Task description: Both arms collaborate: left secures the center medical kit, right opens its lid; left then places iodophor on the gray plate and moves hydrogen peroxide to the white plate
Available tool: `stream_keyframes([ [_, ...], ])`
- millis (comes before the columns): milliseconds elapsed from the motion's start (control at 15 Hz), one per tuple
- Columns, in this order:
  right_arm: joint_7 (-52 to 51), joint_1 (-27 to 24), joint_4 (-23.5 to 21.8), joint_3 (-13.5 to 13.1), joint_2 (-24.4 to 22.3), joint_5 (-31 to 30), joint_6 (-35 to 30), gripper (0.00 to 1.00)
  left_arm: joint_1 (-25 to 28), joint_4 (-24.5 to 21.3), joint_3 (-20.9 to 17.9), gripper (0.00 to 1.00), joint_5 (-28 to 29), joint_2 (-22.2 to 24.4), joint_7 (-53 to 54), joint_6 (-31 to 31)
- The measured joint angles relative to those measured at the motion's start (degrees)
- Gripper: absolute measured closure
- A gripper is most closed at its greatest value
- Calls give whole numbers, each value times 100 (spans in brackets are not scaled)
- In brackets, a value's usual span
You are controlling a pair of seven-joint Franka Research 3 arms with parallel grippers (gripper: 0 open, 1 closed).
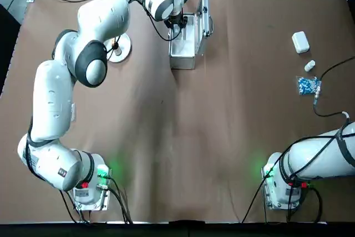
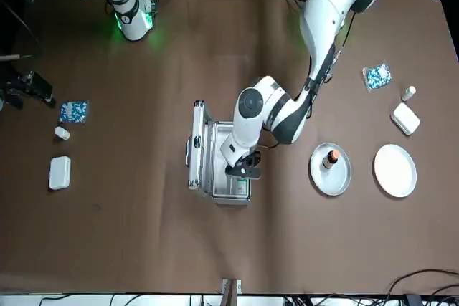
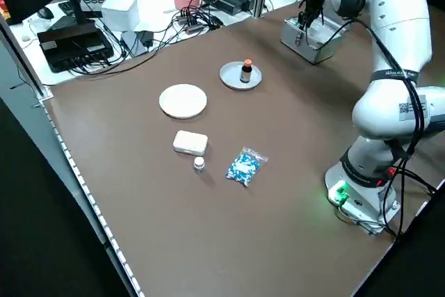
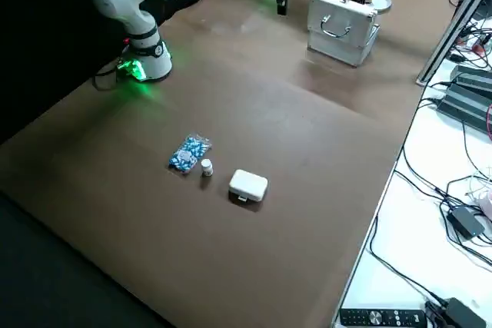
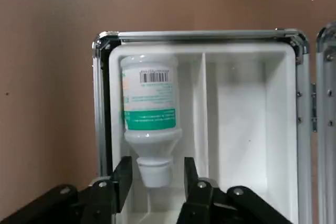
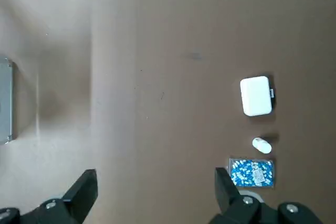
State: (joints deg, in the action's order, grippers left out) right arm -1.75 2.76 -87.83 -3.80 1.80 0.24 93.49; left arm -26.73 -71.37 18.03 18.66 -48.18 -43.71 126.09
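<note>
Left gripper open, straddling bottle cap

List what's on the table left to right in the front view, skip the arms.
White box → small white bottle → blue pill packet → open medical kit → gray plate holding brown bottle → another blue pill packet → white plate → another white box → another small white bottle.

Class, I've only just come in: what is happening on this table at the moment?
The left gripper is reaching into the open silver medical kit at the table's middle, its open fingers either side of the cap of a white bottle with a green label lying in one compartment. A small brown bottle with an orange cap already stands on the gray plate; the white plate is bare. The right gripper hangs open, away from the kit.
</note>
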Motion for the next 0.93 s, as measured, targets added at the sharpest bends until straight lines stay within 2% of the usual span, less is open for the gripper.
stream_keyframes([
  [667, 1, 0, -1, 1, 165, 0, 12, 1, -200, 2, -281, 54, 0, -58, 0, 156],
  [933, 2, 0, -1, 1, 185, 0, 12, 1, -292, 3, -390, 57, 0, -97, 0, 216],
])
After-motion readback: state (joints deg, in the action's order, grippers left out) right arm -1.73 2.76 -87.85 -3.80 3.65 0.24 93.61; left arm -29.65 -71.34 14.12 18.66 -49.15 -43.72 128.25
